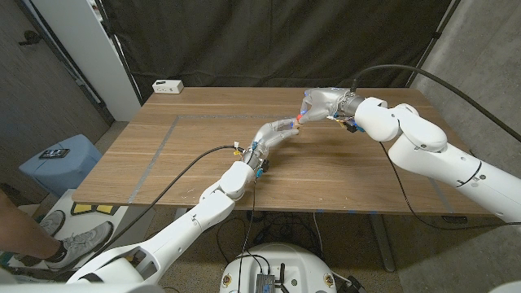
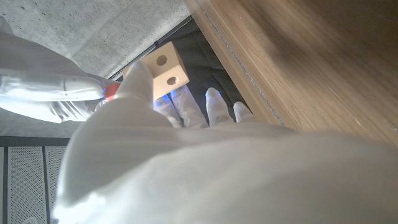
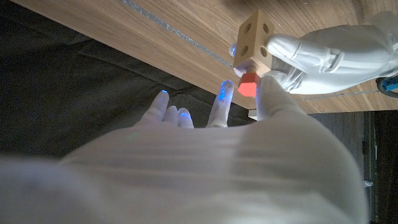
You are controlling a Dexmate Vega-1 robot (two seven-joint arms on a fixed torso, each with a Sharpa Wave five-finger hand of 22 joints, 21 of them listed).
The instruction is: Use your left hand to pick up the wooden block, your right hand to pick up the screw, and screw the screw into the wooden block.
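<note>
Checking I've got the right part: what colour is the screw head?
Red-orange; the screw at the wooden block shows best in the right wrist view.

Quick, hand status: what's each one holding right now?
Left hand: holding the wooden block.
Right hand: pinching the red-headed screw against the block.

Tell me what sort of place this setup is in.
Most likely a robotics lab or test bay. A plain wooden table stands before a black curtain, cables trail over its edge, and a bare concrete wall rises at the right. A small white box sits at the table's far corner.
</note>
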